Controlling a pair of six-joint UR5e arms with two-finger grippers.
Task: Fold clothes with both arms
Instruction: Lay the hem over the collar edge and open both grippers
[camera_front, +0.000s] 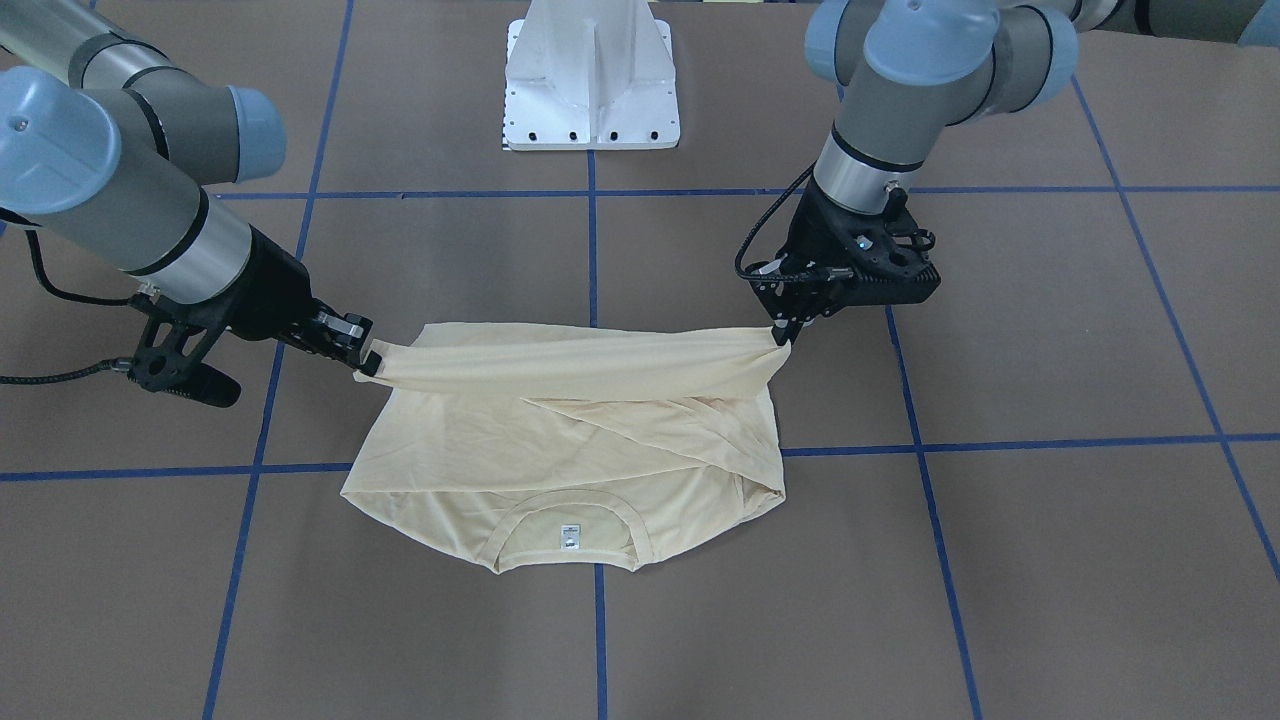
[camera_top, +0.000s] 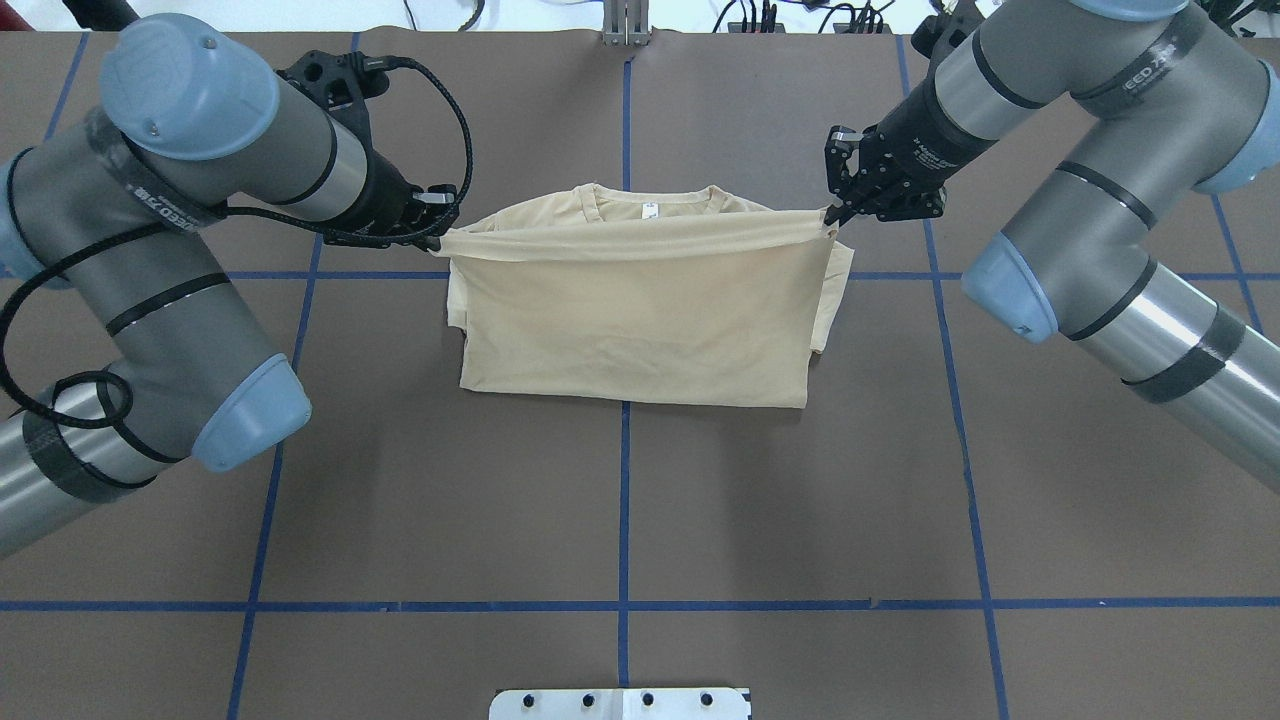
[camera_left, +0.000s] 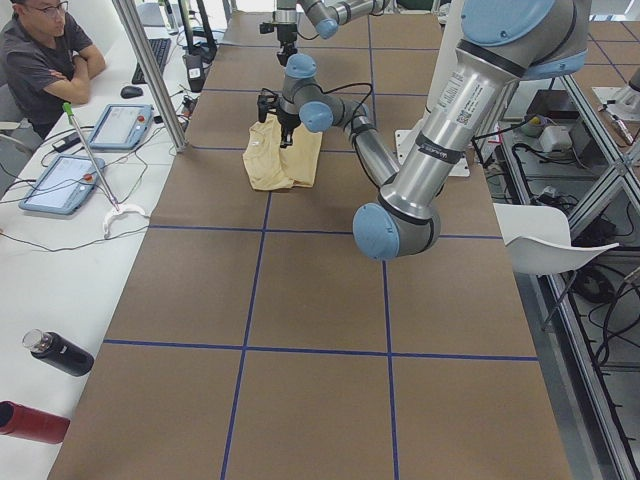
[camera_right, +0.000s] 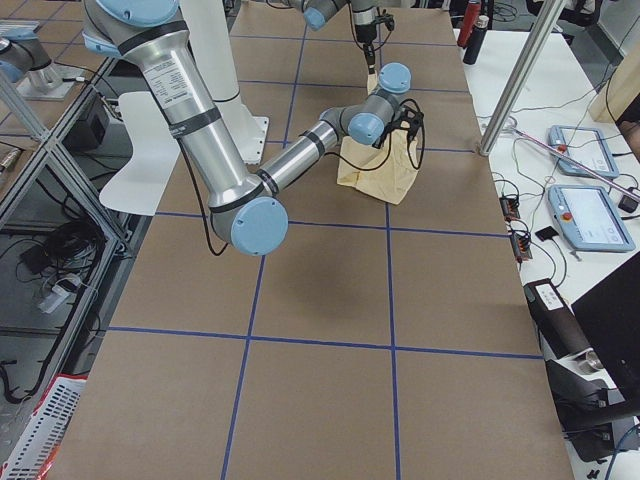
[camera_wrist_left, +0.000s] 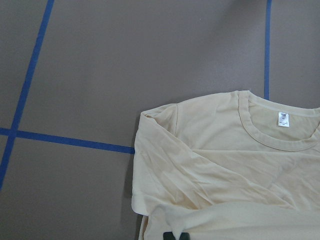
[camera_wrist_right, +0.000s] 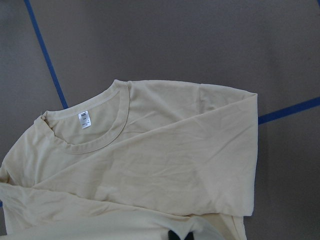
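The left gripper (camera_top: 432, 237) has its jaws pinched tight on one corner of the T-shirt (camera_top: 640, 320). The right gripper (camera_top: 832, 213) is likewise closed on the opposite corner. The cloth edge between them is held off the table (camera_top: 450, 500), stretched into a taut rolled band. In the left wrist view only the black fingertips (camera_wrist_left: 169, 236) show, cut off by the bottom border and sunk in fabric. The exact grip is hard to make out there.

The raised layer drapes over the rest of the shirt and covers most of what lies beneath. The ribbed collar lies flat on the side away from the robot, with a small white neck label (camera_wrist_right: 85, 120) inside. Its printing is too small to read. A dark band on the right arm (camera_top: 1100, 110) shows the letters "EED"; the rest wraps out of sight.

The shirt is soft, pale cream-yellow knit, lightly creased, roughly rectangular as folded. It sits near the middle of the matte brown table, over a crossing of the blue tape lines (camera_top: 623, 480). The arms are grey metal tubes with light-blue caps and black cables.
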